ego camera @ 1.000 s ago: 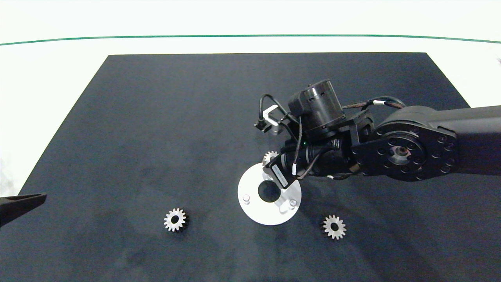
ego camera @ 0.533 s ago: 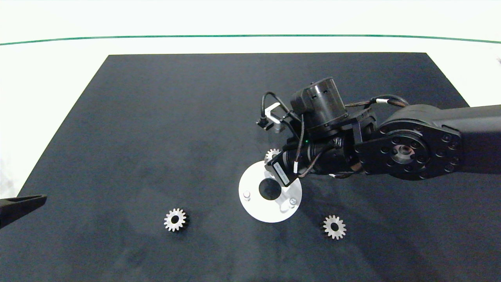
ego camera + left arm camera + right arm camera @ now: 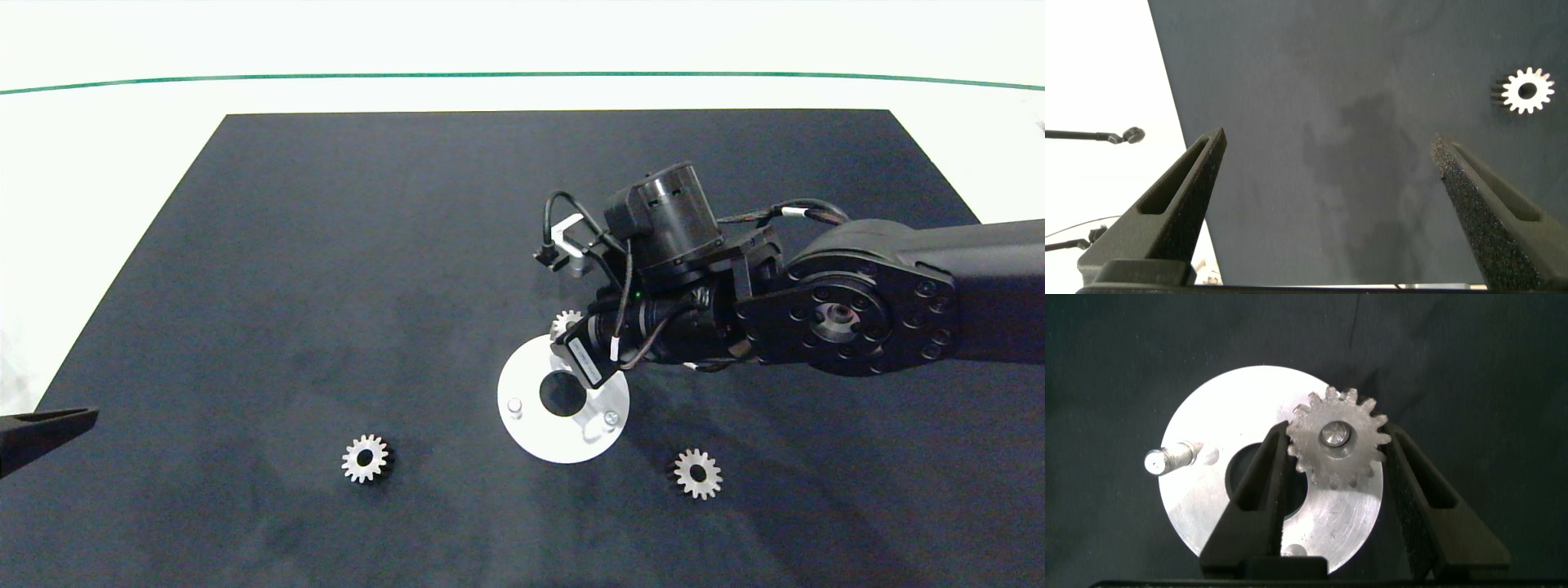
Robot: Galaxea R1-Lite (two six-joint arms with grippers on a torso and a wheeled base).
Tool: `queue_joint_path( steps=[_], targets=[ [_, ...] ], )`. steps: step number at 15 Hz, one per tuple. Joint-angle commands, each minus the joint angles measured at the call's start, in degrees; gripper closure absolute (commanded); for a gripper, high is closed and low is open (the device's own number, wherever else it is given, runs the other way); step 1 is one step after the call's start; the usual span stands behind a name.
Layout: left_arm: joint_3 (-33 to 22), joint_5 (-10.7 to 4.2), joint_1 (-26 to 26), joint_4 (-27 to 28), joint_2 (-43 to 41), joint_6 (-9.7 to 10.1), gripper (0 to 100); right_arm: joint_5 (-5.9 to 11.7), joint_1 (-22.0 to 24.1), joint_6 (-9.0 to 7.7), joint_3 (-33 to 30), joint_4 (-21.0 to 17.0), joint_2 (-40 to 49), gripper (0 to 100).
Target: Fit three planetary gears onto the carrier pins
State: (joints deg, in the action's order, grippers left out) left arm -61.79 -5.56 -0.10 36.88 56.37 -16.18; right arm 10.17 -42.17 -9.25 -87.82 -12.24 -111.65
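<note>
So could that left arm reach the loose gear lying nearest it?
Probably yes: the left tool is open at the mat's edge, and only bare mat lies between it and that gear.

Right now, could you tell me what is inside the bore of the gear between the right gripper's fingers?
A carrier pin's tip shows inside the bore of the gear, which sits over the disc between the right gripper fingers. The pin's shaft and the disc beneath are covered by the gear.
</note>
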Motion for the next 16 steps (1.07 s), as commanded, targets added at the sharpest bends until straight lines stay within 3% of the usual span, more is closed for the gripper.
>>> queue_joint_path(
  steps=[1, 4, 6, 8, 12, 16],
  targets=[
    [0.01, -0.07, 0.01, 0.21, -0.03, -0.08, 0, 0.03, -0.02, -0.06, 0.02, -0.15, 0.12, 0],
    [0.01, -0.07, -0.08, 0.21, -0.47, -0.17, 0, 0.12, -0.11, 0.02, 0.19, -0.15, 0.91, 0],
    [0.01, -0.07, -0.08, 0.21, -0.73, -0.08, 0, 0.47, -0.46, 0.64, 2.83, -0.33, 6.01, 0],
    [0.09, -0.07, -0.08, 0.21, -0.73, -0.08, 0, 1.43, -0.11, 0.46, 8.37, -0.33, 13.13, 0],
    [0.27, 0.02, -2.63, 0.21, -0.73, -0.08, 0, 1.52, -0.72, 0.29, 20.85, -0.15, 23.06, 0],
    [0.36, 0.02, -3.07, 0.21, -0.82, 0.01, 0, 1.61, -2.92, 0.02, 26.65, -0.15, 26.93, 0]
  ],
)
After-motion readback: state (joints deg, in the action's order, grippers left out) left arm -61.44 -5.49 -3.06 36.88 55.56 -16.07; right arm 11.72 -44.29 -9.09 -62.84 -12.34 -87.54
